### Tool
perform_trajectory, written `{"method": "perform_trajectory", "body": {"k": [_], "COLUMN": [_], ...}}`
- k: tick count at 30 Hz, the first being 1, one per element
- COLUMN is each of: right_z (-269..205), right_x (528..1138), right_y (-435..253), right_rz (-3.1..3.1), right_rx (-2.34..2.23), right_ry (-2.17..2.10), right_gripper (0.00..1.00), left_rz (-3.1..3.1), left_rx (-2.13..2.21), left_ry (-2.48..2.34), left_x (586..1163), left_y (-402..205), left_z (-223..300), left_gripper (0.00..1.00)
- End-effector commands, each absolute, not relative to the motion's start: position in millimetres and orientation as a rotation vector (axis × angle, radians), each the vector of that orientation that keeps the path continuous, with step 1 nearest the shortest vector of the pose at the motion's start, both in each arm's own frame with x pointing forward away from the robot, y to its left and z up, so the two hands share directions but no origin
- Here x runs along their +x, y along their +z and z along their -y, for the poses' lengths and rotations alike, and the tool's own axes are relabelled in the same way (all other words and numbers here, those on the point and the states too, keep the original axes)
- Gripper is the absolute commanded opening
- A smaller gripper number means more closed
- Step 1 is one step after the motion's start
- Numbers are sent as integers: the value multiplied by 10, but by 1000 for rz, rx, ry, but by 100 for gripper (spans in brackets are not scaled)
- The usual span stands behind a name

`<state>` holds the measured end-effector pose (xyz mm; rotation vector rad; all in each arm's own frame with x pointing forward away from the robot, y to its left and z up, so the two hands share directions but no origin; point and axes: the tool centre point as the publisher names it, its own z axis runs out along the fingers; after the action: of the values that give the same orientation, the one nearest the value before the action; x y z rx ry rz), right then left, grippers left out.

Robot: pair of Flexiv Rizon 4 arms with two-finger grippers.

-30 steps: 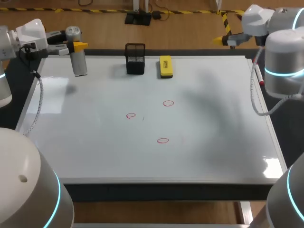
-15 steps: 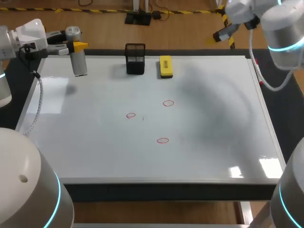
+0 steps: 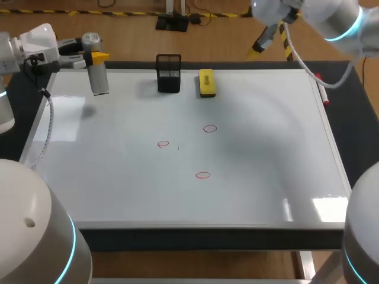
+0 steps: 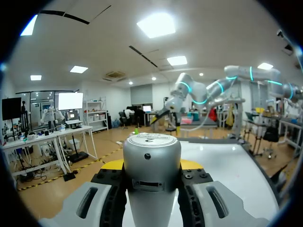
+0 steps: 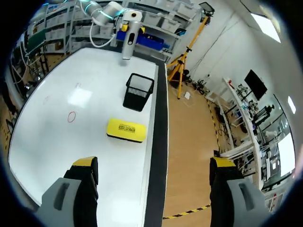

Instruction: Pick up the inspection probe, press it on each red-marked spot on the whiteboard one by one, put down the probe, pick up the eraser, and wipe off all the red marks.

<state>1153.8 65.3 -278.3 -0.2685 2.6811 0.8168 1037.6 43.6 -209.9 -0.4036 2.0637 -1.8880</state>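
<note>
**A:** Silver cylinder at the far left corner of the whiteboard [image 3: 266,154]: is that the inspection probe [image 3: 98,74]?

**B:** Yes. The left end effector [image 3: 93,58] pinches it from two sides. It is upright, tip down, and seems clear of the board. I judge that lets it drop straight onto a mark.

**A:** And the red marks?

**B:** Three small rings near the middle. One [image 3: 209,128] is toward the eraser [image 3: 206,83], one [image 3: 163,144] lies to its left, and one [image 3: 202,174] is nearest the robot. All are well apart from the probe, so I'd say pressing is yet to start.

**A:** The other arm?

**B:** The right end effector [image 5: 154,165] hangs high over the far edge of the counter [image 3: 195,238], fingers spread wide, gripping nothing. The yellow eraser lies below it, beside a black mesh holder [image 3: 169,74]. It is probably moving in toward the eraser, for wiping.
</note>
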Motion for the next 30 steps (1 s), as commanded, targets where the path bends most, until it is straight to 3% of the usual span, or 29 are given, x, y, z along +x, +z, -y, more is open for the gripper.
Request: {"method": "perform_trajectory", "body": {"k": [1, 25, 30], "right_z": [-773, -773, -911], "right_x": [11531, 11531, 11481], "right_y": [-2739, -2739, -2886], "right_rz": [-2804, -2804, -2707], "right_rx": [-1258, -1258, -1459], "right_ry": [-457, -457, -464], "right_gripper": [100, 100, 100], "left_rz": [-2060, -2060, -2060], "left_rx": [-404, -404, -404], "left_ry": [-1887, -1887, -1887], "left_x": [10371, 10371, 10371], "left_y": [-2095, -2095, -2095], "left_z": [-432, -432, -432], "left_gripper": [0, 0, 0]}}
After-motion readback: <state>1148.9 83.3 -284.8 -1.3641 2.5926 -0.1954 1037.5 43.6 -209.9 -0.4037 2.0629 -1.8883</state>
